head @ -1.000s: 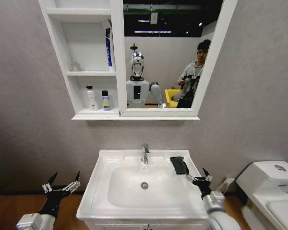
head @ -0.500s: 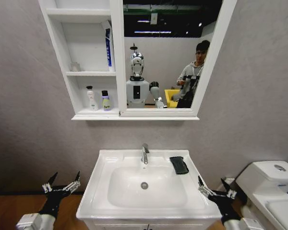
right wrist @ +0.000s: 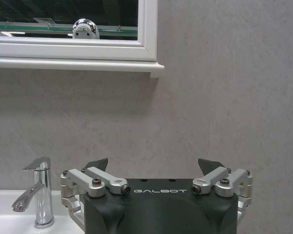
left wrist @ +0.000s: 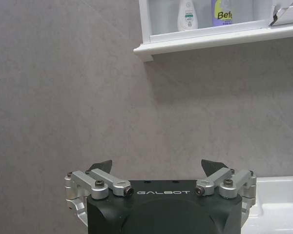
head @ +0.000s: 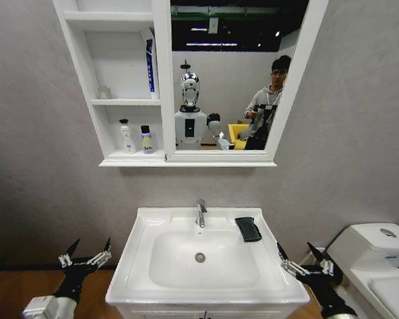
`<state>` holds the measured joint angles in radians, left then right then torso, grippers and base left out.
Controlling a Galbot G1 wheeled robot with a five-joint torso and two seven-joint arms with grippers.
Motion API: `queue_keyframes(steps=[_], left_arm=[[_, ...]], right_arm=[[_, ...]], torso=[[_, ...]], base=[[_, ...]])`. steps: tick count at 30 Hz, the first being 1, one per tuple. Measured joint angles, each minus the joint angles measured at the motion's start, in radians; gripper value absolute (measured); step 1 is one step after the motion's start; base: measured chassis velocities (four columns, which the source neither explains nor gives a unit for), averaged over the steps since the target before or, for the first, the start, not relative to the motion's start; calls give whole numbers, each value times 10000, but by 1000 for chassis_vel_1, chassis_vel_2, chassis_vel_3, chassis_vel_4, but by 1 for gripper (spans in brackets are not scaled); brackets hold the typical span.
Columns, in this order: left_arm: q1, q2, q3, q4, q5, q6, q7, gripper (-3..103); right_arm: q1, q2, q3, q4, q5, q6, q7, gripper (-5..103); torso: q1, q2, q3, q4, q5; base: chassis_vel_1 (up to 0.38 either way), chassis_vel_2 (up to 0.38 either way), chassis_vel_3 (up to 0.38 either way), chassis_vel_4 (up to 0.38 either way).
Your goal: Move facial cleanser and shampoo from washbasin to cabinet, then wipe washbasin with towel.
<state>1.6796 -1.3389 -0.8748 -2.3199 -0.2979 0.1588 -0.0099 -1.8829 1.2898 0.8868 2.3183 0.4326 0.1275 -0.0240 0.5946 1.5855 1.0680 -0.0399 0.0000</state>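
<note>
Washbasin (head: pixel 141 282) is the landmark, white with oval bowl, chrome tap (head: pixel 201 214) at its back rim centre, chrome drain (head: pixel 200 257) in the bowl bottom. Towel (head: pixel 248 228), dark folded cloth, lies flat on the washbasin's back right ledge, just beside the tap, touching the ledge only. Cabinet (head: pixel 165 86) hangs on the grey wall above the washbasin, shelf niches on its left part, mirror panel (head: pixel 233 73) on its right. Lowest niche holds two upright bottles side by side: white bottle (head: pixel 127 137) with green label, and purple bottle (head: pixel 146 140) with dark cap just beside it, nearer the mirror. Middle niche has a blue and white tube (head: pixel 149 66) standing against the divider and a small clear jar (head: pixel 105 92) near the outer wall. Left wrist view shows the same two bottles on the bottom shelf, white bottle (left wrist: pixel 186 14) and purple bottle (left wrist: pixel 221 11).

Left gripper (head: pixel 86 257) hangs low, beside the washbasin's left edge, well apart from it, fingers spread wide, nothing between them; same in its own wrist view (left wrist: pixel 157 168). Right gripper (head: pixel 306 260) sits low beside the washbasin's front right corner, fingers spread apart, holding nothing, clear of the towel; right wrist view (right wrist: pixel 154 167) shows its fingers apart with the tap (right wrist: pixel 36 195) off to one side. White toilet (head: pixel 376 256) stands further out past the right gripper
</note>
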Motion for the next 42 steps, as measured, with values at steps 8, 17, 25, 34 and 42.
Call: queue_keyframes(steps=[8,17,25,34,42], left_arm=[[0,0,0,0,0,0,0,100],[-1,0,0,0,0,0,0,100],[0,0,0,0,0,0,0,100],[0,0,0,0,0,0,0,100],[-1,0,0,0,0,0,0,100]], right_arm=[[-159,196,-180,143,-283,98,291,100],[-152,196,-194,144,-293,100,314,100],[-145,191,-200,141,-293,99,320,100],[-140,188,-201,137,-292,95,325,100],[-135,186,-202,130,-290,90,325,100]], torso=[[0,0,0,0,0],[0,0,0,0,0],[0,0,0,0,0],[0,0,0,-1,0],[1,-1,0,-1,0]], base=[[0,0,0,0],[0,0,0,0],[0,0,0,0],[0,0,0,0],[0,0,0,0]])
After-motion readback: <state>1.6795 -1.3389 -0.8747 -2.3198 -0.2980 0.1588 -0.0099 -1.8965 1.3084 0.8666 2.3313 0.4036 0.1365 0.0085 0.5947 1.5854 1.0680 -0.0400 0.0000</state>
